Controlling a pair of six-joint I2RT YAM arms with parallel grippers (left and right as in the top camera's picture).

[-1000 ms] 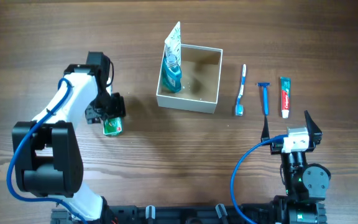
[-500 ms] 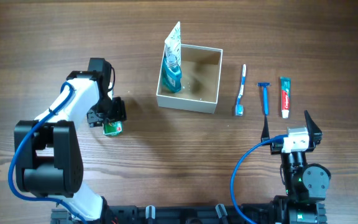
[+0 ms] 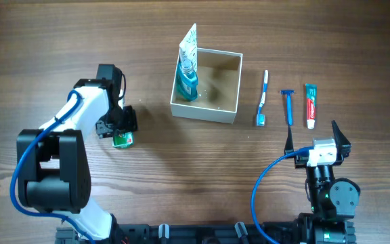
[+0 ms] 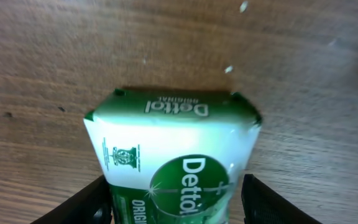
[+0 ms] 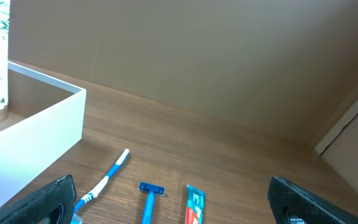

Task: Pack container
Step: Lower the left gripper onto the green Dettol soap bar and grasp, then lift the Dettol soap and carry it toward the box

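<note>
Left gripper [image 3: 116, 126] toward the left edge of the desk [image 3: 59, 34], fingers [image 4: 82, 205] narrowed against both sides of a soap [image 3: 122, 139] pack and holding it. Cannot tell whether the pack touches the wood. Green and white wrapper, "Dettol" in big white letters on a green roundel. "Dettol ORIGINAL" again along the far end, upside down to the wrist camera. Below the roundel, "ORIG" cut off by the frame. Container [image 3: 203, 112] mid-desk, nearer the far edge, well apart from the soap: white walls, tan inside. Along its left wall a blue bottle [image 3: 188, 81] standing upright, and behind it a white tube [image 3: 190, 41] with green leaf print. Small capitals on that tube cut by the edge of the right wrist view, not readable whole. Between the container and the right edge, three things lying side by side and apart: toothbrush [image 3: 263, 98] just beside the box, then a blue razor [image 3: 288, 106], then toothpaste [image 3: 310, 105], its writing reading "Colgate". Right gripper [image 3: 315, 135] near the front right corner, fingers spread wide, gripping nothing.
</note>
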